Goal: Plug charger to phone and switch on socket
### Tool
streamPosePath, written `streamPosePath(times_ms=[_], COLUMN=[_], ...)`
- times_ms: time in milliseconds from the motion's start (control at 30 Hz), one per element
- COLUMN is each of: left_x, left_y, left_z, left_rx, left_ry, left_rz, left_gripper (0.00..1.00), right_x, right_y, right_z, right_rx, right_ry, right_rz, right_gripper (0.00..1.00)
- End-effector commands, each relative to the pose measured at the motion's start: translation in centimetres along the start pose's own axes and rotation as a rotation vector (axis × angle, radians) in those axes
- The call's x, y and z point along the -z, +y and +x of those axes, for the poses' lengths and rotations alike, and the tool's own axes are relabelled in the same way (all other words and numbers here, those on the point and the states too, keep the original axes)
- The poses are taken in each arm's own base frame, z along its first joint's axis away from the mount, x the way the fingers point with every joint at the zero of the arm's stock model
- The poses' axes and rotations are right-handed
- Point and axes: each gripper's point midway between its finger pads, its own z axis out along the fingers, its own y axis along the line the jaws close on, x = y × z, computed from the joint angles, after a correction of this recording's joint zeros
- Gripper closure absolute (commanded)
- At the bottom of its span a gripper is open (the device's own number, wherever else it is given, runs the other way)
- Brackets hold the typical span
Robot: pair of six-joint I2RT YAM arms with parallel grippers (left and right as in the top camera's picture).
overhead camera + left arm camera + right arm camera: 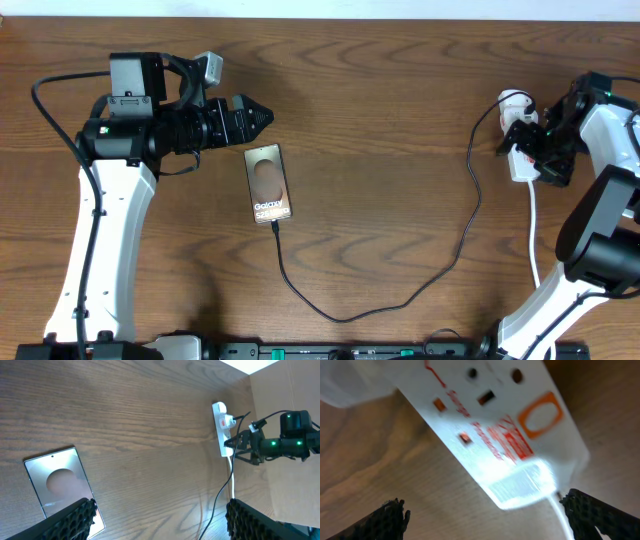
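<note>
Phone (270,183), a small silvery rectangular slab with a brownish oval picture and white lettering, lies flat on the brown wood-grain bench (380,70), left of centre. The long thin black charger cable (478,195) meets the phone's near short edge, loops toward the near side and climbs right to the short white oblong power strip with red marks (520,158) at the far right, where a white plug head (515,102) sits at its far end. The plugging step therefore looks done, though the tip's seating is too small to confirm. What seems left is the switch. The right gripper (530,150) hangs directly over the strip, jaws spread wide and clamped on nothing. Its wrist view shows the strip's end, with an orange ring (540,415) and a pale translucent block (522,485), lying between the two finger pads (390,517), neither clearly touching. Whether the switch is already on I cannot tell. The left gripper (262,118) hovers just beyond the phone's far edge, jaws apart and empty.
</note>
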Motion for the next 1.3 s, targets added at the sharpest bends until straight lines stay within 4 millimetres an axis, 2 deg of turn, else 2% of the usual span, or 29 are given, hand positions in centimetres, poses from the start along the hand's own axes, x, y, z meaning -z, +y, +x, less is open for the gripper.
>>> streamPosePath(times_ms=[0,267,433,667,800,1267], left_x=[0.3,0.3,0.3,0.3,0.3,0.3], left_y=[-0.2,-0.1,-0.1,-0.1,-0.1,-0.1], left_z=[-0.2,-0.2,-0.2,-0.2,-0.2,-0.2], left_rx=[-0.03,-0.03,-0.03,-0.03,-0.03,-0.03], left_ry=[-0.009,-0.009,-0.009,-0.009,-0.009,-0.009], left_rz=[-0.007,-0.007,-0.007,-0.007,-0.007,-0.007], left_gripper=[0.15,0.15,0.14,0.15,0.15,0.15], right_x=[3.1,10.4,15.2,19.9,21.0,21.0], right_y=[-0.7,-2.2,-2.4,-1.9,-1.8,-1.8], right_z=[-0.4,0.3,1.9,3.5,3.8,3.8], right_rx=[-0.038,-0.084,-0.092,-0.085,-0.083,-0.083], right_ry=[-0.081,-0.245,-0.343,-0.465,-0.498,-0.497], right_rz=[0.041,0.138,0.149,0.111,0.101,0.101], right_gripper=[0.01,0.01,0.01,0.01,0.01,0.01])
